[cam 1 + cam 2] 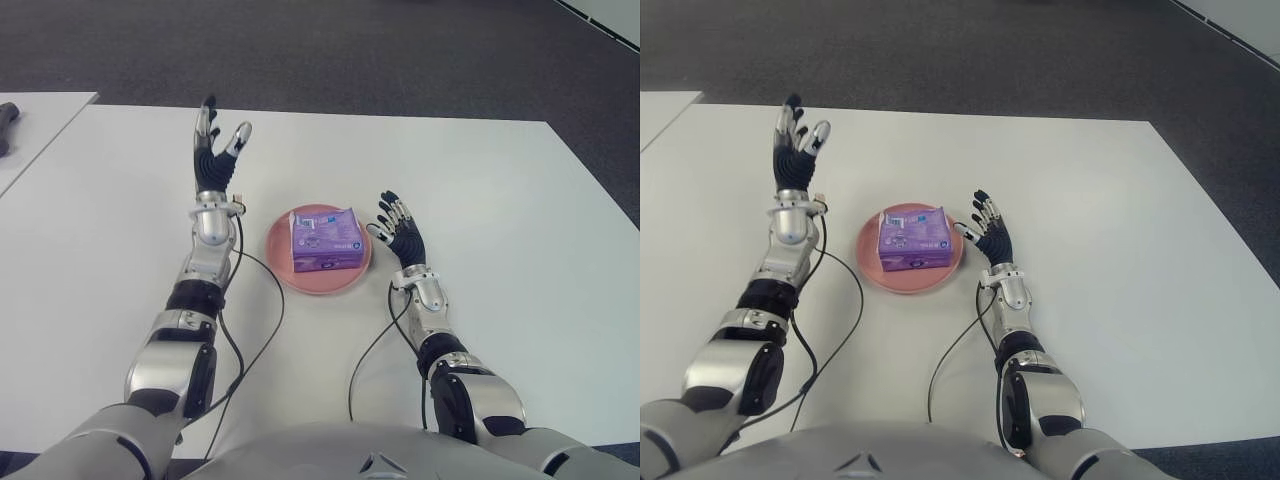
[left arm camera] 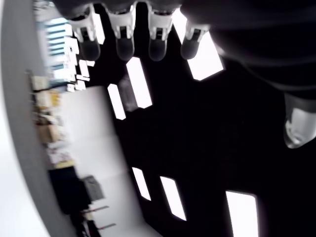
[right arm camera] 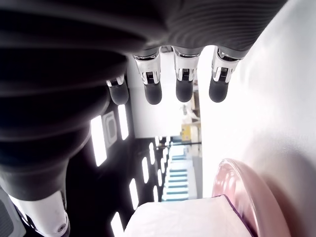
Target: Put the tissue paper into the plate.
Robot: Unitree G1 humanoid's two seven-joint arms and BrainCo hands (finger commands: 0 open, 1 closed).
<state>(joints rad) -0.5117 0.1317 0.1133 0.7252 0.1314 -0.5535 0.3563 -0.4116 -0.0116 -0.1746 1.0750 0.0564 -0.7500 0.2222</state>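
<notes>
A purple tissue pack (image 1: 326, 241) lies inside the pink plate (image 1: 281, 256) near the middle of the white table (image 1: 500, 200). My right hand (image 1: 398, 228) stands just right of the plate, fingers spread and holding nothing; its wrist view shows the plate rim (image 3: 247, 190) and the pack (image 3: 182, 219) close by. My left hand (image 1: 215, 145) is raised over the table, behind and left of the plate, its fingers (image 2: 123, 42) spread and empty.
A second white table (image 1: 40, 125) stands at the far left with a dark object (image 1: 6, 125) on its edge. Dark carpet (image 1: 350, 50) lies beyond the table. Thin black cables (image 1: 265, 330) trail from both wrists across the tabletop.
</notes>
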